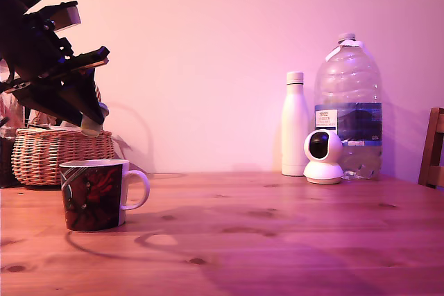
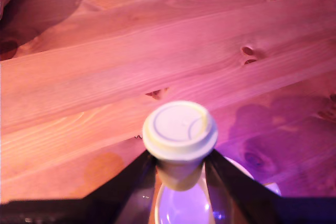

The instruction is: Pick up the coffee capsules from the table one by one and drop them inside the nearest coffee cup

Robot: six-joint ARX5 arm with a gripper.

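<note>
My gripper (image 1: 92, 121) hangs above the coffee cup (image 1: 94, 194) at the exterior view's left, shut on a pale beige coffee capsule (image 1: 91, 127). In the wrist view the coffee capsule (image 2: 180, 140) sits pinched between the two dark fingers (image 2: 137, 174), its round foil face toward the camera. Beneath it shows the white inside of the cup (image 2: 184, 208). The cup is a squat dark red-and-black mug with a white rim and a white loop handle turned to the exterior view's right. It stands on the wooden table (image 1: 277, 233).
A woven wicker basket (image 1: 59, 154) stands behind the cup at the exterior view's left. At the back right are a white bottle (image 1: 295, 124), a small white dome camera (image 1: 324, 157) and a large clear water jug (image 1: 349, 105). A wooden chair back (image 1: 433, 147) shows at the right edge.
</note>
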